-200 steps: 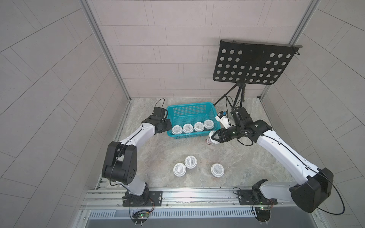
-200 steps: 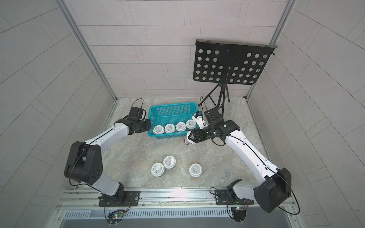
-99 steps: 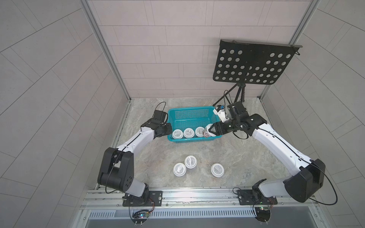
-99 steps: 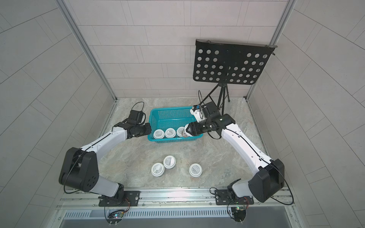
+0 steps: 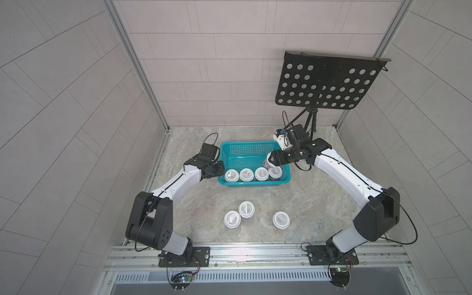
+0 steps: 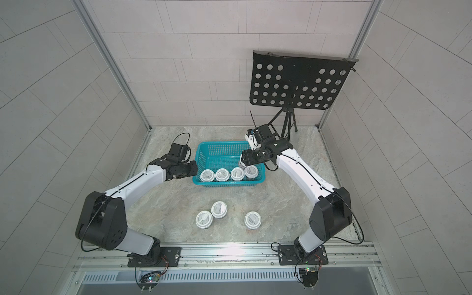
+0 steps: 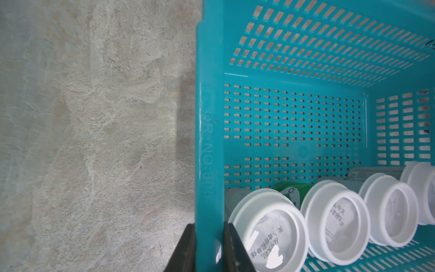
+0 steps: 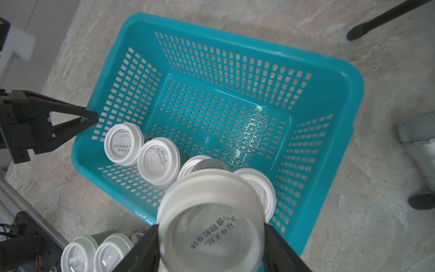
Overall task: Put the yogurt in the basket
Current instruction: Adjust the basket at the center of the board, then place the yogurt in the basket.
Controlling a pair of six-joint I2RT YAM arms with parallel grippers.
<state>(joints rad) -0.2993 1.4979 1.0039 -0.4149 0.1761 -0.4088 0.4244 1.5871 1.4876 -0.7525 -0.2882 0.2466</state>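
Note:
The teal basket [image 5: 245, 150] stands at the back middle of the table, in both top views. Several white-lidded yogurt cups [image 5: 246, 174] line its near wall. My left gripper [image 7: 210, 227] is shut on the basket's left rim [image 7: 209, 117], one finger outside and one inside. My right gripper [image 8: 210, 226] is shut on another yogurt cup [image 8: 211, 212] and holds it, tilted, above the basket's right end [image 5: 268, 162], over the row of cups. The basket's far half [image 8: 223, 99] holds nothing.
Three more yogurt cups stand on the table in front of the basket: two touching [image 5: 232, 219] [image 5: 246, 209], one to their right [image 5: 281, 220]. A black perforated music stand [image 5: 324, 81] on a tripod rises at the back right. Tiled walls close in three sides.
My right arm has carried its cup from in front of the basket's near right corner to above the basket's right end. The basket, with my left gripper on its rim, has shifted slightly toward the front.

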